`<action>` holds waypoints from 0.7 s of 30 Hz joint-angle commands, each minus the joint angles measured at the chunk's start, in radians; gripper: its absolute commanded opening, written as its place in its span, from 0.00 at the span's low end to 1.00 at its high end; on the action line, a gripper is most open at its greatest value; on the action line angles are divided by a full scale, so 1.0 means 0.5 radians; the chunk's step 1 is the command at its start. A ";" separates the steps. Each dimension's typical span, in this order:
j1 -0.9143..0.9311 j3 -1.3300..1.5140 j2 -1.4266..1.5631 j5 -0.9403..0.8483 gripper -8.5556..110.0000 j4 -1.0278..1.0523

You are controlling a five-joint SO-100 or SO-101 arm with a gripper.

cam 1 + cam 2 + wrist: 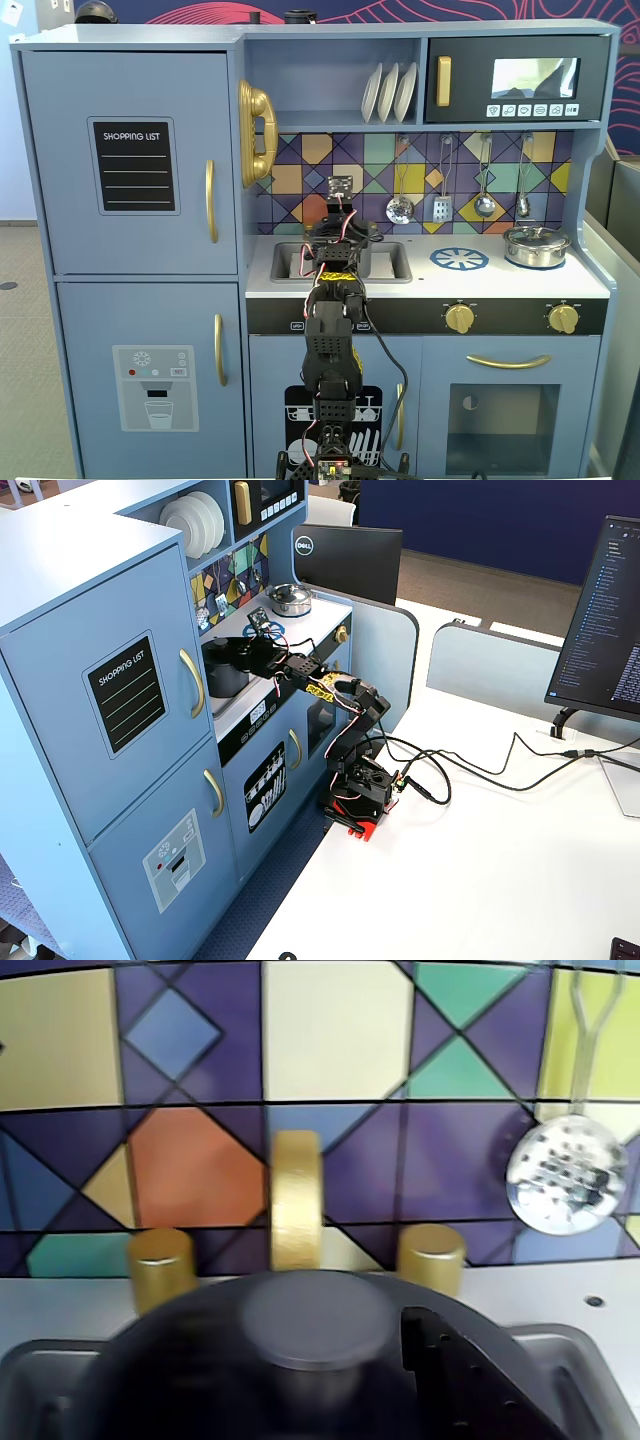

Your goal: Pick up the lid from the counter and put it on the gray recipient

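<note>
Reaching over the sink (395, 262) in a fixed view, the arm hides its gripper (337, 243) and the lid; in the wrist view the lid (310, 1320), knob up, sits over the basin below the gold faucet (297, 1210), whether clamped I cannot tell; in another fixed view the gray recipient (226, 670) stands in the sink.

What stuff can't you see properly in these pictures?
- The gray pot: in a fixed view from the front, the arm covers most of it.
- The lid: wrist view, blurred and cut off by the bottom edge.
- The gripper: too small in a fixed view to tell whether it grips the lid.
</note>
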 commanded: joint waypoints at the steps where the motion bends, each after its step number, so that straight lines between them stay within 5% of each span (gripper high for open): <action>1: 0.018 -0.098 0.114 0.018 0.34 0.034; 7: -0.025 -0.052 0.463 0.040 0.35 0.298; 21: 0.055 0.580 2.138 0.080 0.20 2.138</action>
